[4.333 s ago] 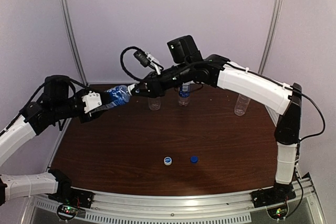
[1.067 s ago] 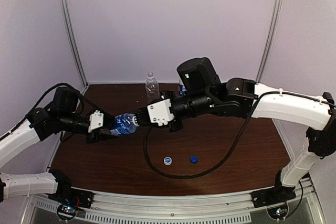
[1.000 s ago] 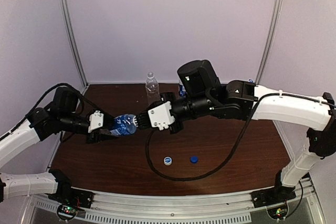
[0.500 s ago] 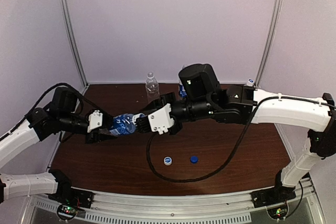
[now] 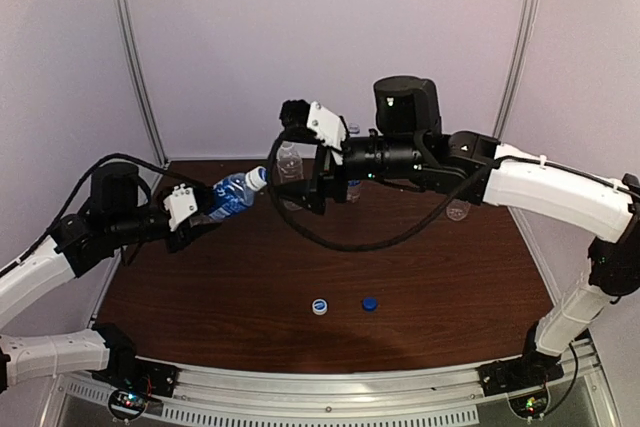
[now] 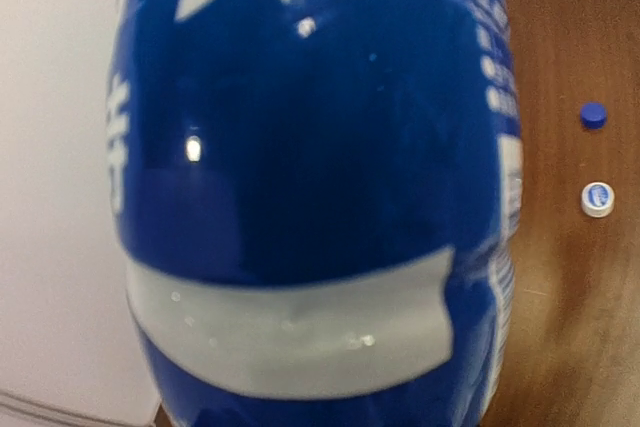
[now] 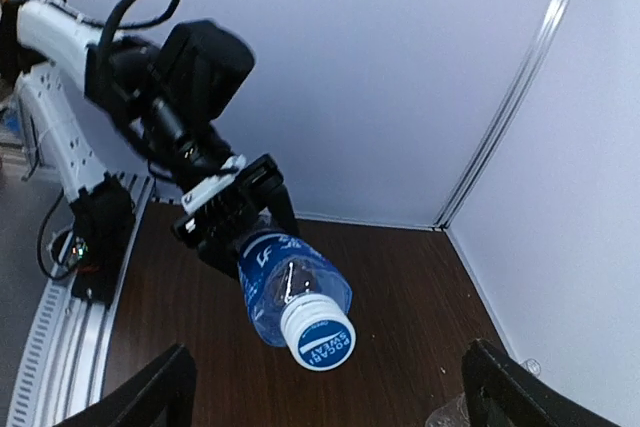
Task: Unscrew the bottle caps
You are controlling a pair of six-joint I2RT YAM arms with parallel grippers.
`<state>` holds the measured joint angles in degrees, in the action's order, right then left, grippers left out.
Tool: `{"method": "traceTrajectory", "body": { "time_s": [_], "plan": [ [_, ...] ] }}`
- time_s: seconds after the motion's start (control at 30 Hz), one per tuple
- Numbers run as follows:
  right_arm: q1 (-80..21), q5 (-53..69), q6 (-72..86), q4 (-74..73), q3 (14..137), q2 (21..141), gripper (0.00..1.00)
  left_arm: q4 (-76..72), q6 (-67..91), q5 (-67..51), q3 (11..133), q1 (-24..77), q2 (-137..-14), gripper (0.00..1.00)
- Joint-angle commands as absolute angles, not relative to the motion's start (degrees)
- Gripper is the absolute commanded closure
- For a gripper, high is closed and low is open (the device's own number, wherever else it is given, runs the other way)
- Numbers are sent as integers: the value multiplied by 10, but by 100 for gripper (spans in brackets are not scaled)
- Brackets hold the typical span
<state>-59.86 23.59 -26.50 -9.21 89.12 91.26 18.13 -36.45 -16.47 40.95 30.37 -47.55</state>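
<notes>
My left gripper point(image 5: 203, 210) is shut on a blue-labelled bottle point(image 5: 230, 195), held above the table's left side and tilted up to the right. Its white-and-blue cap point(image 5: 257, 178) is still on the neck. In the right wrist view that cap point(image 7: 318, 335) faces the camera. My right gripper point(image 5: 300, 157) stands open just right of the cap, touching nothing. Both its fingers point(image 7: 150, 392) show wide apart at the bottom corners. The bottle point(image 6: 310, 177) fills the left wrist view and hides the left fingers. Two loose caps lie on the table: one white and blue point(image 5: 320, 305), one dark blue point(image 5: 370, 303).
A clear bottle point(image 5: 290, 162) stands at the back behind my right gripper. A blue-labelled bottle point(image 5: 350, 188) stands beside it, mostly hidden by the right arm. Another clear bottle point(image 5: 458, 210) stands at the back right. The right arm's black cable point(image 5: 330, 237) loops over the table's middle.
My right gripper has let go of the cap, opened wide and drawn back up toward the rear. My left arm has tilted the bottle's neck upward.
</notes>
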Motion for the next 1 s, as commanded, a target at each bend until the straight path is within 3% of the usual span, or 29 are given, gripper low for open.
{"method": "traceTrajectory", "body": {
  "time_s": [0.0,0.13,0.37,0.77,0.83,0.97],
  "plan": [
    [-576,261,80,-102,1017,963,10,8,-367,37,382,302,-475,73],
    [-571,212,188,-205,1129,1045,13,-61,-417,82,365,302,-478,74],
    [-572,237,217,-233,1205,1118,19,-70,-435,92,358,303,-477,73],
    [-568,248,226,-193,1218,1145,27,-61,-444,71,358,303,-478,73],
    [-563,250,233,-192,1225,1149,30,-58,-444,70,359,303,-478,73],
    [-559,255,233,-197,1234,1154,48,-57,-444,69,359,303,-477,73]
  ]
}}
